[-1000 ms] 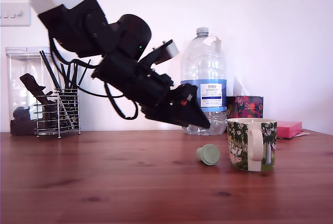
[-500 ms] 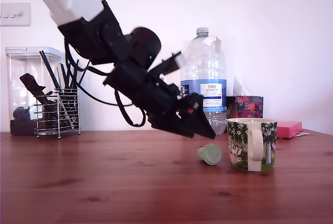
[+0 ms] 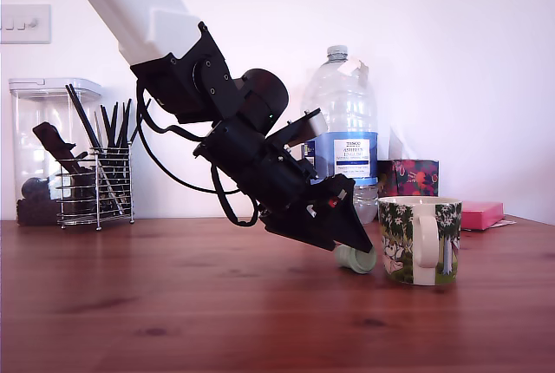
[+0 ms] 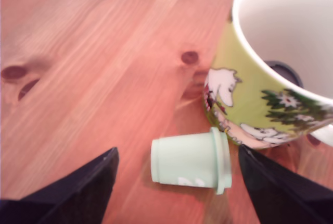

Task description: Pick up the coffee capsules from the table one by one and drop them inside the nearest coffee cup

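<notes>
A pale mint green coffee capsule point(image 4: 190, 160) lies on its side on the reddish-brown table point(image 4: 93, 67), its rim close to the foot of the coffee cup point(image 4: 260, 104). My gripper point(image 4: 177, 153) is open, with one black finger point(image 4: 78, 190) on each side of the capsule and not touching it. In the exterior view the gripper point(image 3: 357, 241) is tilted down over the capsule point(image 3: 360, 262), half hiding it, just left of the tree-printed cup point(image 3: 421, 240). A dark round capsule point(image 4: 285, 71) rests inside the cup.
Behind the cup stand a big clear water bottle point(image 3: 340, 130), a floral box point(image 3: 409, 177) and a pink flat item point(image 3: 482, 214). At the back on the exterior view's left are a wire utensil rack point(image 3: 97, 184) and a clear lidded container point(image 3: 39, 147).
The arm has come down and to the exterior view's right, bringing the open gripper from above the table down around the mint capsule. The capsule sits slightly nearer the cup.
</notes>
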